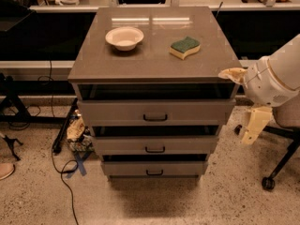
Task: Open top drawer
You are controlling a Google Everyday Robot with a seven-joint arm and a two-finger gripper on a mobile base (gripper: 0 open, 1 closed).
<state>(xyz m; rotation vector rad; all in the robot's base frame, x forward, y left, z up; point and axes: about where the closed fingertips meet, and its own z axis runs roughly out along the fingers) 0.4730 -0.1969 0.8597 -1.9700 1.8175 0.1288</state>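
Note:
The top drawer [197, 110] is the widest of three grey drawers in the cabinet, with a small black bar handle [155, 117] at the centre of its front. A dark gap shows between its front and the cabinet top. My gripper [243, 100] is at the right of the cabinet, level with the top drawer's right end and just off the cabinet's front right corner. Its cream fingers [253, 124] stand apart and hold nothing. It does not touch the handle.
A white bowl [124, 37] and a green-and-yellow sponge [184, 47] lie on the cabinet top [154, 64]. Two narrower drawers [155, 145] sit below. An office chair base [276, 158] stands at the right. Cables and clutter [75, 135] lie at the left.

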